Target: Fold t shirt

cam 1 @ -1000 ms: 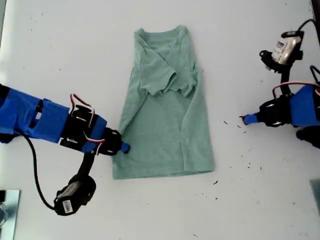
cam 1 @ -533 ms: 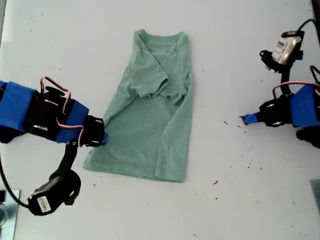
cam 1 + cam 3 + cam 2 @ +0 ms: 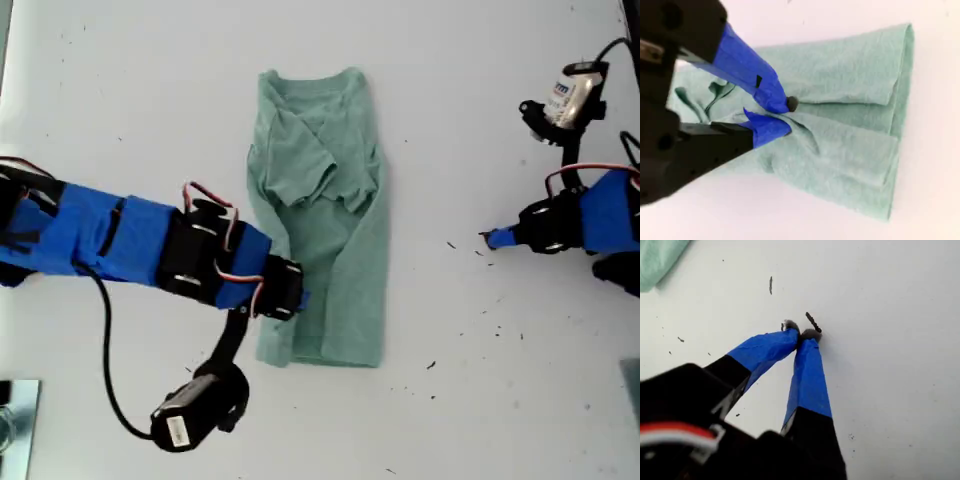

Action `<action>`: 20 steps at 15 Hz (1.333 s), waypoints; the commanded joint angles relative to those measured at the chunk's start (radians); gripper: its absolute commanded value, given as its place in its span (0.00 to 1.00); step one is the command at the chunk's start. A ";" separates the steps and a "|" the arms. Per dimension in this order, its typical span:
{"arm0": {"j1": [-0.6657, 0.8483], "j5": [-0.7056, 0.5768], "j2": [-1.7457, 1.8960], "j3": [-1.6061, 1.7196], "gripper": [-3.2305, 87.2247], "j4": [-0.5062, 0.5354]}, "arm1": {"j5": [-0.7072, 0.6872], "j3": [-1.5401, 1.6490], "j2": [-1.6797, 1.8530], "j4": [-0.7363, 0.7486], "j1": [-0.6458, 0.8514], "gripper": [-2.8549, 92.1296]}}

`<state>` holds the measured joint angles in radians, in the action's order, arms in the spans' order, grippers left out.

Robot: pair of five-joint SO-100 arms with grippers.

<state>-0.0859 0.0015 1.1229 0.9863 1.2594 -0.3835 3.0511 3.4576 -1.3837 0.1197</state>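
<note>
Counter (image 3: pixel 480 90): white, scattered with small dark specks, thickest toward 4 o'clock in the exterior view.

T shirt (image 3: pixel 335 240): sage green, lying flat near centre of the exterior view, long axis running 12 to 6 o'clock, neckline at the 12 o'clock end. Both long sides folded inward into a narrow strip; a sleeve bunched across the chest. Hem end at 6 o'clock, slightly flared.

Second arm: blue-taped, entering from 9 o'clock in the exterior view, reaching to the shirt's lower 9 o'clock edge. Second claw (image 3: pixel 781 116) set on the cloth, blue-taped tips nearly together with a small ridge of green fabric gathered between them; pinching the t shirt (image 3: pixel 850 125). Same claw (image 3: pixel 292 297) touching the folded edge in the exterior view.

First arm: at 3 o'clock in the exterior view, well apart from the shirt. First claw (image 3: pixel 801 334) pressed together, tips touching the bare counter (image 3: pixel 890 315) beside a dark speck, holding nothing. Same claw (image 3: pixel 494 238) pointing toward 9 o'clock in the exterior view. A corner of green cloth (image 3: pixel 657 260) at the edge of the first wrist view.
</note>
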 commanded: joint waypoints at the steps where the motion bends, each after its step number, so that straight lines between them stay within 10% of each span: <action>1: 0.055 -0.066 -0.141 -0.140 0.03 -0.121 | 0.002 0.040 0.005 0.006 -0.014 0.06; 4: 0.057 -0.121 -0.207 -0.137 0.34 -0.104 | 0.003 0.040 0.005 0.006 -0.014 0.06; 10: 0.055 -0.097 0.630 0.247 0.33 0.135 | 0.000 0.040 0.005 0.006 -0.012 0.06; 15: 0.071 0.160 1.536 1.795 0.12 -0.437 | 0.000 0.040 0.005 0.006 -0.017 0.06; 20: 0.075 0.249 1.740 1.960 0.05 -0.364 | 0.041 0.034 0.015 0.003 -0.028 0.06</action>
<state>-0.0261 0.2347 2.8455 3.0097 0.8759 -0.3743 3.0511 3.4637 -1.3867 0.1135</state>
